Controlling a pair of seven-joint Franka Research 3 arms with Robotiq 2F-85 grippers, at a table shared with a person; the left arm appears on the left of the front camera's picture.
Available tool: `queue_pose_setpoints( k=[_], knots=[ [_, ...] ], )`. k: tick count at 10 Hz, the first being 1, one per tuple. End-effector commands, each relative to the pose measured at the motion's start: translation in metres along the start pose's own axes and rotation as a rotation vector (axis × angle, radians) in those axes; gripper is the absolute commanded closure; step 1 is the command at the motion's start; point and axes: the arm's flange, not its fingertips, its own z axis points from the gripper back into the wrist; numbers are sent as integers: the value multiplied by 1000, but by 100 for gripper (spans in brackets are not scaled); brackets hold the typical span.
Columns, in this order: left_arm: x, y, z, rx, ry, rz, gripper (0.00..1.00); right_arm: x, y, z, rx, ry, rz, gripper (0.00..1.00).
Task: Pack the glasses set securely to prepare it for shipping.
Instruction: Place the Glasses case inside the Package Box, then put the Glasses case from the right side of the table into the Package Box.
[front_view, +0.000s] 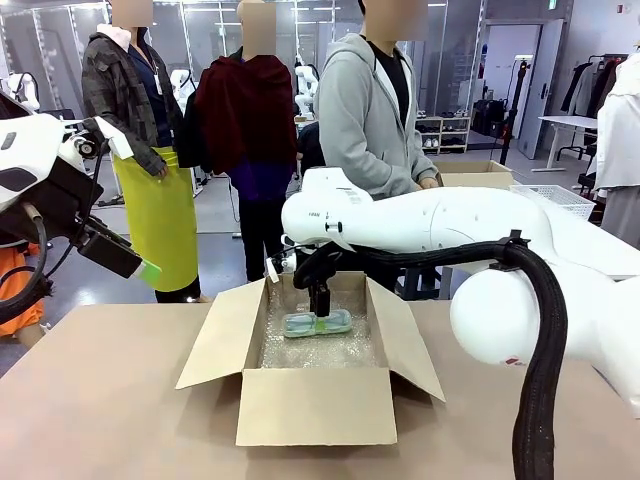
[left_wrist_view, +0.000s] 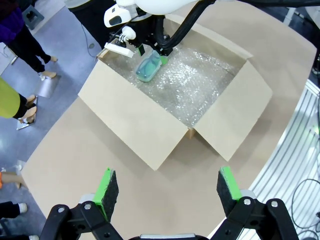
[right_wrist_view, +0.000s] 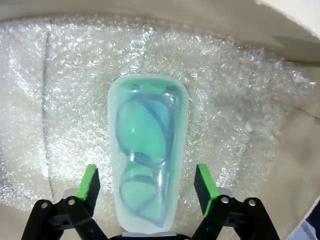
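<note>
Front view: the cardboard box (front_view: 310, 405) stands open on the surface (front_view: 100, 400), its floor lined with bubble wrap (front_view: 310, 350). The teal glasses case (front_view: 317, 323) lies flat on the wrap toward the box's 12 o'clock wall, and the right tool (front_view: 320, 300) reaches down right over it. The left tool (front_view: 148, 268) hangs out at 9 o'clock, well apart from the box.

Left wrist view: the left tool (left_wrist_view: 167, 187) stands wide and holds nothing. The box (left_wrist_view: 145, 130) sits toward 12 o'clock, with the case (left_wrist_view: 148, 67) at 11 o'clock in it.

Right wrist view: the right tool (right_wrist_view: 147, 182) straddles the case (right_wrist_view: 147, 150), and a gap shows at each pad, so it is wide and grips nothing. The case runs from 12 to 6 o'clock. It is clear, glossy and round-cornered, with folded teal frames inside. It probably handles as smooth and slippery. If the tool lifts off-centre, a pad could catch the rim and skid the case across the wrap (right_wrist_view: 60, 100). Left loose and uncovered, it would likely rattle in shipping.
</note>
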Motion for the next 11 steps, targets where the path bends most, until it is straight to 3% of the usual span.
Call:
queue_pose_setpoints(
  k=[1,11],
  knots=[
    [0,0,0,3,-6,-1,0,9,-1,11,-1,34,-21,0],
    [0,0,0,3,-6,-1,0,3,1,7,-7,-2,4,0]
  ],
)
